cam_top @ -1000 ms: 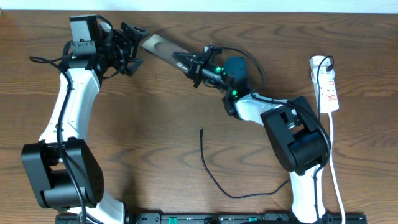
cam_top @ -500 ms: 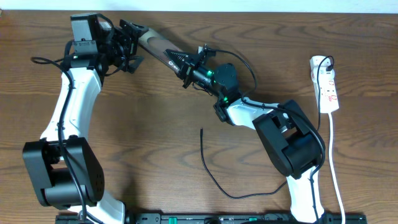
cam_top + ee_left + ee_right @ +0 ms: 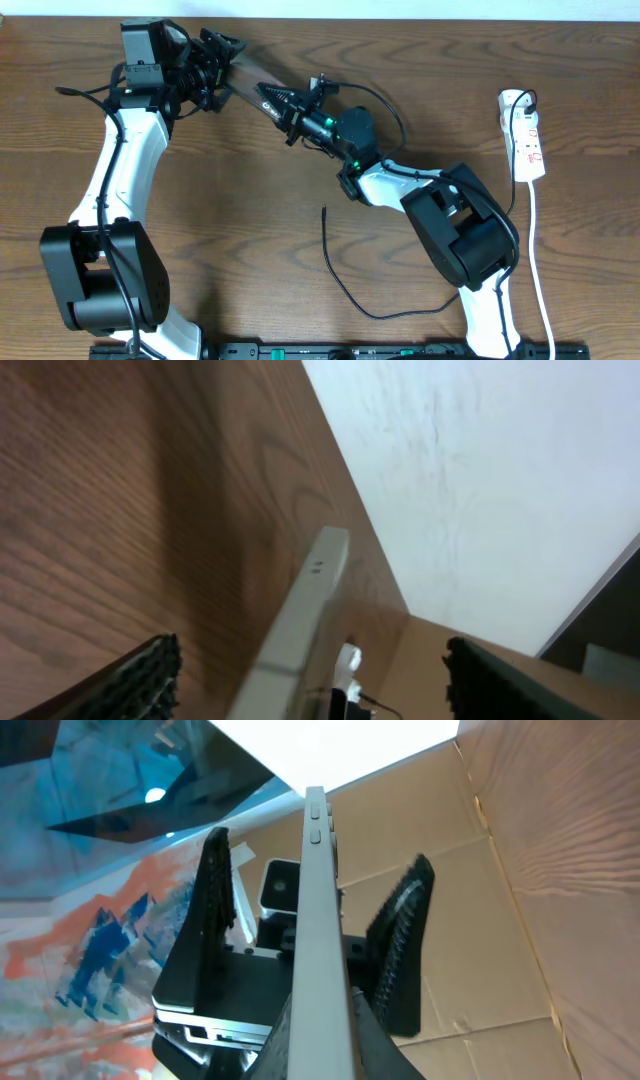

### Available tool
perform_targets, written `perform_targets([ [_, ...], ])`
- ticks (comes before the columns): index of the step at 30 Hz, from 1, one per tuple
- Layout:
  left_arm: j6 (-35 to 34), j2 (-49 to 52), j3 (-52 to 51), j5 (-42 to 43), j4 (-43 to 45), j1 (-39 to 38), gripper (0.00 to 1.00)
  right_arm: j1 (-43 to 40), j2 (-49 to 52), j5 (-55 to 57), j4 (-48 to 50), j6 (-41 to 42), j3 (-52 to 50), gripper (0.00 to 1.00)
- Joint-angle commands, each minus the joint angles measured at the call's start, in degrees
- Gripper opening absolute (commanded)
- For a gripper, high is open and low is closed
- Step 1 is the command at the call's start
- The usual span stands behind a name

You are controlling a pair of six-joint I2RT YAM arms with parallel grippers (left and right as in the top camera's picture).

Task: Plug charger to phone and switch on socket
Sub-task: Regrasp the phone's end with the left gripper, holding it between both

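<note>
The phone point(image 3: 255, 85) is held up off the table, tilted on its edge, at the far middle left. My right gripper point(image 3: 298, 105) is shut on its near end; the right wrist view shows the phone's grey edge point(image 3: 318, 940) running up from the jaws point(image 3: 320, 1055). My left gripper point(image 3: 218, 52) is open, with its fingers on either side of the phone's far end point(image 3: 300, 610), apart from it. The charger point(image 3: 335, 270) lies loose on the table, its tip pointing away from me. The socket point(image 3: 527, 135) lies at the far right with a black plug in it.
The socket's white cord point(image 3: 540, 270) runs down the right side to the front edge. The charger cable curls under the right arm's base point(image 3: 470, 235). The table's back edge point(image 3: 400, 18) meets a pale wall just behind the grippers.
My right gripper has carried the phone up and to the left, so its far end now sits between the left gripper's fingers. The left gripper has shifted slightly right. Charger and socket are unmoved.
</note>
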Motion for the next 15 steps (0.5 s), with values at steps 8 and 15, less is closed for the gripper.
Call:
perform_targets([
  [8, 4.13, 0.92, -0.11, -0.26, 0.39, -0.02, 0.78, 0.87, -0.42, 0.92, 0.98, 0.55, 0.83, 0.01],
  [15, 4.15, 0.92, -0.11, -0.28, 0.39, -0.02, 0.79, 0.81, -0.42, 0.46, 1.01, 0.55, 0.83, 0.01],
])
